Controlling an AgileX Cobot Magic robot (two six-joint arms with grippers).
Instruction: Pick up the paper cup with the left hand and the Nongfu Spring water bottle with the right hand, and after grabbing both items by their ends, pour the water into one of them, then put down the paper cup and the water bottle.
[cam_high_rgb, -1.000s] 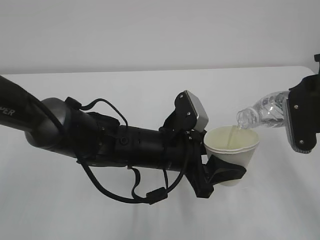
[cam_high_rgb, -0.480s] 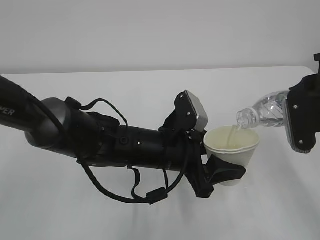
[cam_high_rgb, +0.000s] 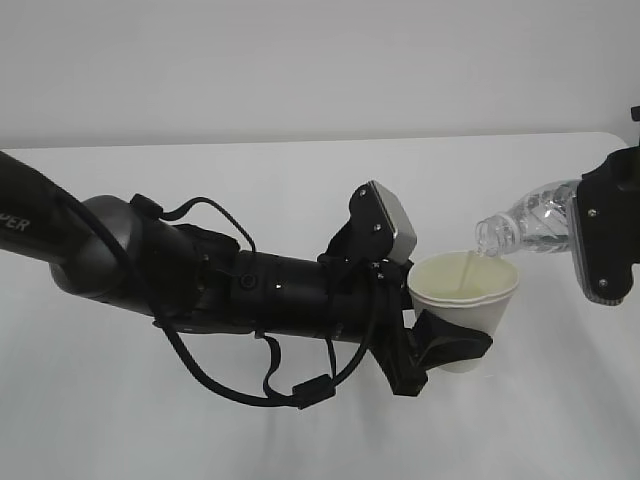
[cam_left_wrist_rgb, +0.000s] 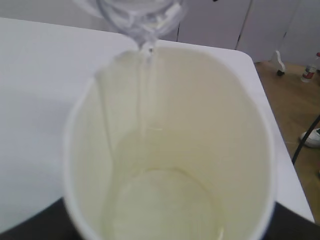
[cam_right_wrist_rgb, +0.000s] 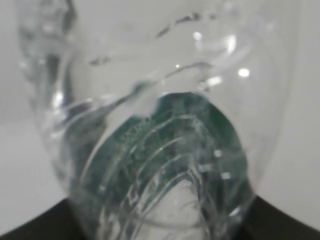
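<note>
The white paper cup (cam_high_rgb: 463, 297) is held upright above the table, with my left gripper (cam_high_rgb: 452, 346) shut around its lower part. In the left wrist view the cup's cream inside (cam_left_wrist_rgb: 200, 125) fills the picture and water (cam_left_wrist_rgb: 165, 205) lies in its bottom. The clear Nongfu Spring water bottle (cam_high_rgb: 527, 228) lies tilted, mouth down over the cup's rim. A thin stream of water (cam_high_rgb: 466, 268) runs from it into the cup. My right gripper (cam_high_rgb: 592, 240) is shut on the bottle's base end. The bottle's base (cam_right_wrist_rgb: 165, 165) fills the right wrist view, its green label showing through.
The white table (cam_high_rgb: 300, 170) lies under both arms, with a plain pale wall behind it. The left arm's thick black body and looping cables (cam_high_rgb: 250, 290) span the left half. Beyond the table's right edge (cam_left_wrist_rgb: 280, 145) there is wooden floor (cam_left_wrist_rgb: 295, 100).
The bottle's mouth has crept up very slightly while the stream keeps running into the cup. Both arms otherwise hold still.
</note>
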